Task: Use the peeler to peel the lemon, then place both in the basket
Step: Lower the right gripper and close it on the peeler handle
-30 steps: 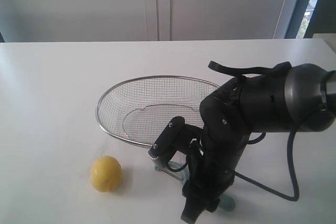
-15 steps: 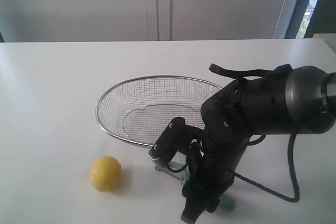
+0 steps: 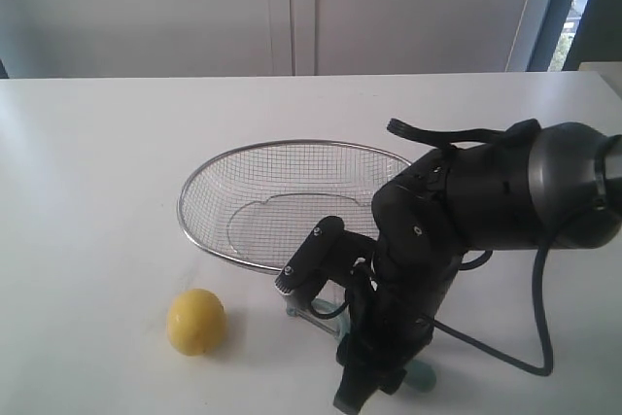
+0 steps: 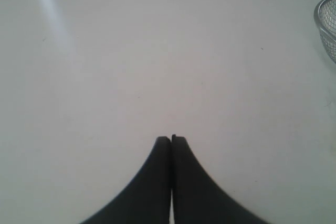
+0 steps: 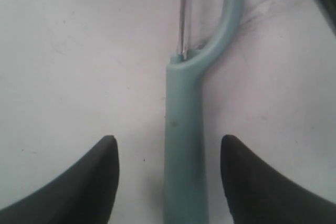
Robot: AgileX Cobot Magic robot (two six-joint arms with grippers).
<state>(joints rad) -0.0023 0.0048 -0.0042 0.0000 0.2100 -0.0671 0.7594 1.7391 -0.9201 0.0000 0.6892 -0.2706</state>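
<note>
The right gripper (image 5: 168,140) is lowered over the peeler (image 5: 185,108). Its jaws are spread wide, one finger on either side of the pale teal handle and neither touching it. This straddle looks set for closing across the handle's narrow width, leaving the loop head and metal blade free ahead of the fingers. The peeler lies flat on the white table (image 3: 97,143), at about 5 o'clock from the wire-mesh basket (image 3: 181,206) and close to its rim. The lemon (image 3: 196,321) sits alone at about 7 o'clock from the basket and 9 o'clock from the right arm, apart from both — unpeeled as far as I can judge, so the task is at its opening step. The left gripper (image 4: 171,139) has its fingers pressed together on nothing, above bare table, likely parked until the lemon needs holding. No sticker shows on the lemon's visible side, and no brand or writing can be read on peeler, basket or arm
</note>
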